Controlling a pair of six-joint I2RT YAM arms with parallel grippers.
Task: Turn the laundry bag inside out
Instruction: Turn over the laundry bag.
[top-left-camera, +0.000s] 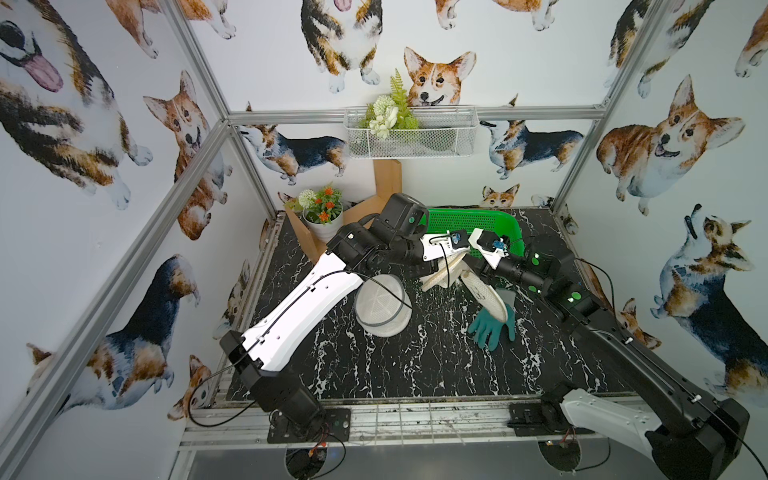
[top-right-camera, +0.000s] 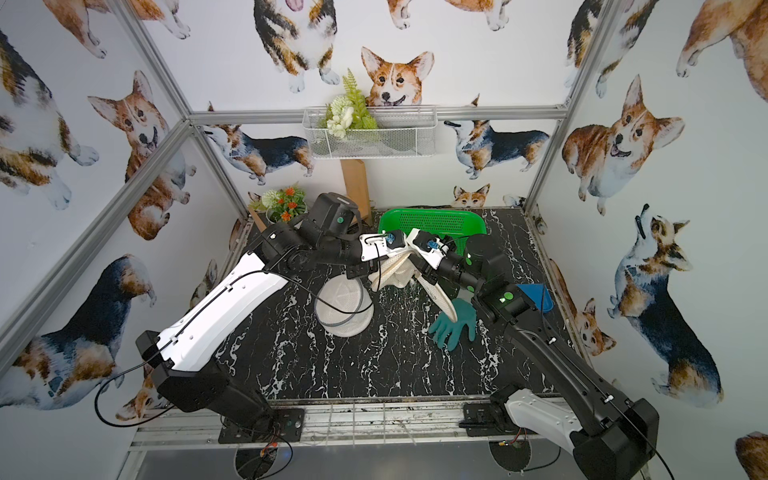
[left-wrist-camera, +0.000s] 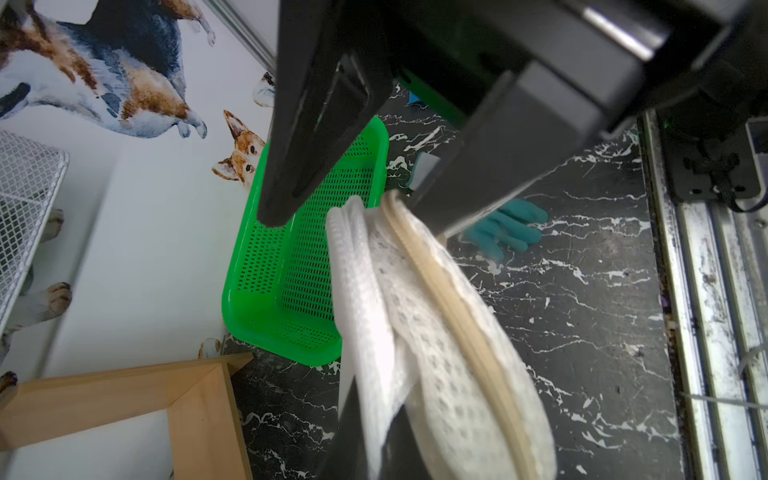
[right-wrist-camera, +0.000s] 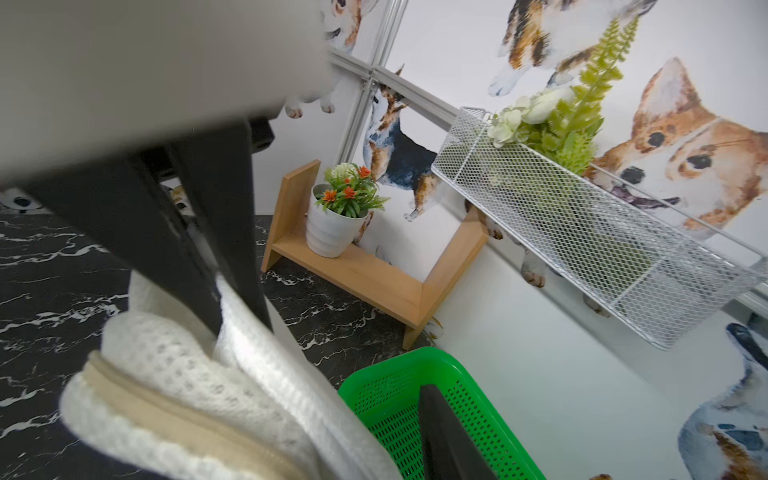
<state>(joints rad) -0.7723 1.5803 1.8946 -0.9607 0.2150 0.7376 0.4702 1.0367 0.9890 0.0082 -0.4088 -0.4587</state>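
Over the back half of the black marbled desk (top-left-camera: 415, 374) both arms reach in and meet just in front of the green basket (top-left-camera: 473, 224). The laundry bag (left-wrist-camera: 436, 353) hangs between them, lifted off the surface. It is white mesh with a beige zip band along its edge, bunched and folded on itself. The left hand (right-wrist-camera: 232, 303) is clenched on it: in the right wrist view its two black fingers (right-wrist-camera: 174, 249) come down close together with a fold of mesh pinched between them. The right hand (left-wrist-camera: 357, 220) is released, its jaws standing apart on either side of the bag's top edge. The beige band lies against one finger, while the other finger (left-wrist-camera: 282, 174) is clear of the mesh with a gap showing. In both top views a flat oval part of the bag slopes down toward the robot's right, and its low end overlaps the teal glove (top-left-camera: 492, 328) lying on the desk; whether they touch I cannot tell. Under the left forearm a round white mesh pouch (top-left-camera: 380, 309) with a grey rim sits on the desk, near the held bag. A blue object (top-right-camera: 536, 297) shows behind the right arm in a top view. In the back left corner a potted plant (top-left-camera: 322, 216) stands on a wooden stand (right-wrist-camera: 365, 270), and a white wire basket (top-left-camera: 411, 133) with greenery hangs on the back wall.
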